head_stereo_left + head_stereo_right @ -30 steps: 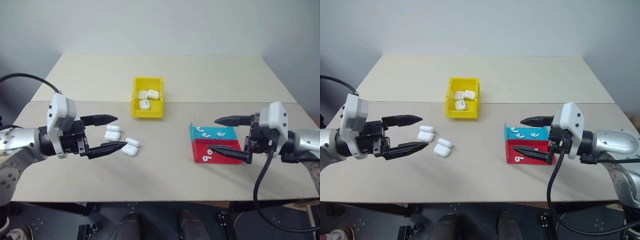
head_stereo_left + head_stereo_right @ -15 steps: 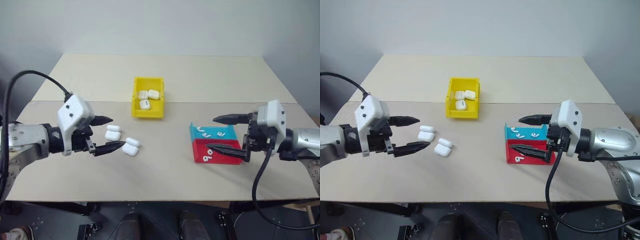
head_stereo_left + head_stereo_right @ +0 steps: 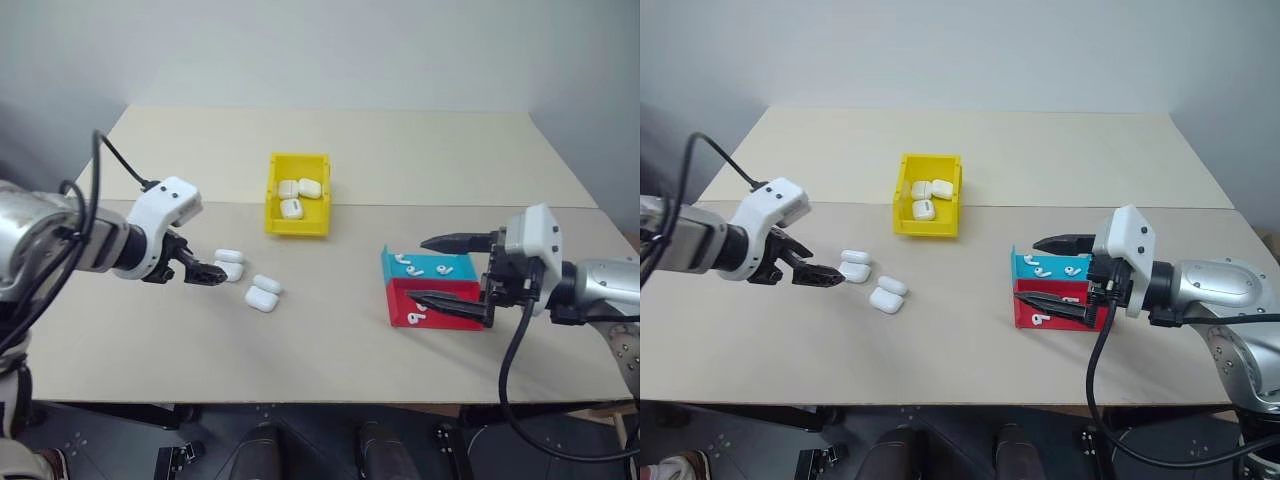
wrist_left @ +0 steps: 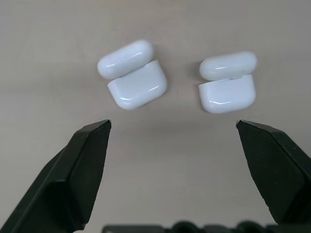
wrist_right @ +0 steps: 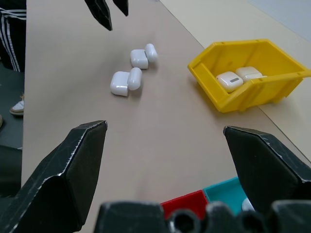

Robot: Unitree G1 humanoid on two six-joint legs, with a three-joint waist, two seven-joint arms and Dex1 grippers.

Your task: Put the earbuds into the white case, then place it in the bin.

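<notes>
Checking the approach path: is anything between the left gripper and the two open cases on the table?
Nothing visible. The left gripper is open above bare table, with both open white cases just beyond its fingertips and no object between.

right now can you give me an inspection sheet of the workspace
surface: beige table, a seam running across it
job's things: two white cases lie open on the table; yellow bin holds three closed cases; earbuds lie in the blue tray and red tray
clutter: nothing seen
grippers: left pincer open, tilted down just short of the two open cases, holding nothing; right pincer open over the trays, holding nothing
cables: black cable loops from the right arm below the table edge; another arcs off the left arm
surroundings: plain pale wall behind the table
</notes>
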